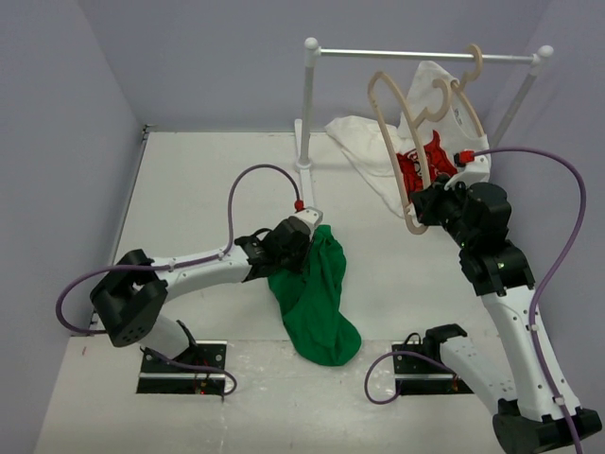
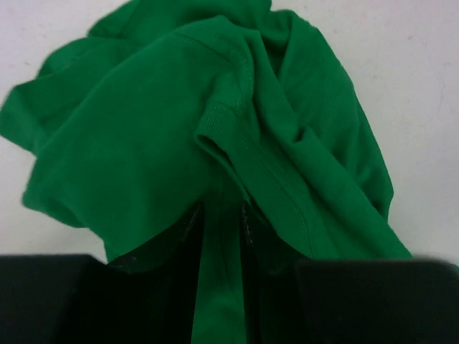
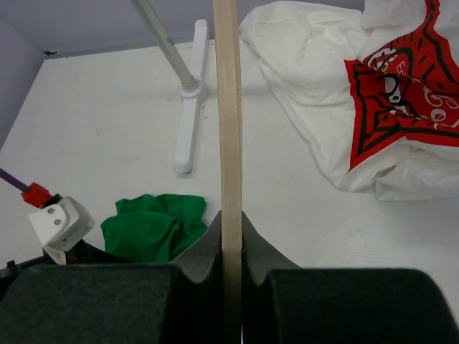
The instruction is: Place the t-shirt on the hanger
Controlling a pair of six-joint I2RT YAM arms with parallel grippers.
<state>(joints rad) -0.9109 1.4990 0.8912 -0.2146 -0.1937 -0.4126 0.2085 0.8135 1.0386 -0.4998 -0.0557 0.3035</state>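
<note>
Only the right gripper is closed on something. The left gripper [image 1: 310, 240] [image 2: 224, 240] is just above the t-shirt [image 1: 317, 303] [image 2: 143, 143]. In the left wrist view a narrow strip of green cloth runs down between the dark jaws, which stand close together with that fabric beneath them. The t-shirt is plain green cotton knit, soft and matte, bunched and creased. A ribbed hem and a line of stitching cross the top of the bundle. From above it lies under the gripper in a long rumpled lobe on the white table [image 1: 189, 189], between the two arm bases. The right gripper [image 1: 421, 203] [image 3: 231, 240] is clamped on the hanger [image 1: 388, 151] [image 3: 229, 107], its black fingers pressed against both faces of one thin, flat wooden bar. The hanger is pale beige wood, smooth and slender, an open triangular outline with rounded corners. It is held up off the table and tilted towards the garment rail [image 1: 406, 54], a white tube on white posts at the back. Just beside the hanger, a white shirt [image 1: 373, 156] [image 3: 308, 57] with a red and black graphic hangs crumpled from the rail, with its lower part spread on the table. The t-shirt and the hanger are well apart.
</note>
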